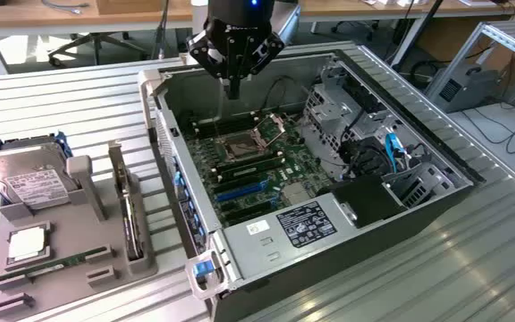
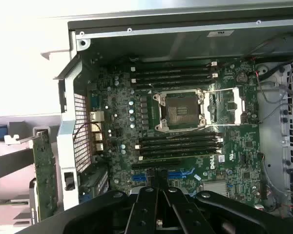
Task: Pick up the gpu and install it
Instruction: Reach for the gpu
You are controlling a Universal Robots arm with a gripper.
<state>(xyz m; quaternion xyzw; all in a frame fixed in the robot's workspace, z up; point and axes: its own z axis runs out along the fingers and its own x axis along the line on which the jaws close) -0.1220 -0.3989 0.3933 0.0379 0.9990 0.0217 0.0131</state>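
Gpu point(image 1: 131, 216) upright in grey tray point(image 1: 65, 238) beside case point(image 1: 383, 251); hand point(image 1: 233, 90) pressed together, empty, above Dell-marked motherboard point(image 2: 234, 168).

Gpu point(image 1: 129, 211) is stood on edge in the tray point(image 1: 74, 231), which is placed beside the open case point(image 1: 383, 248) on the exterior view's left; gripper point(image 1: 233, 92) is positioned above the motherboard point(image 1: 267, 168) seated inside.

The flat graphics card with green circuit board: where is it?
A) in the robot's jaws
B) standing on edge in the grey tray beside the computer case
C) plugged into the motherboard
B: the graphics card stands on edge in the grey plastic tray, at the exterior view's left of the open black computer case.
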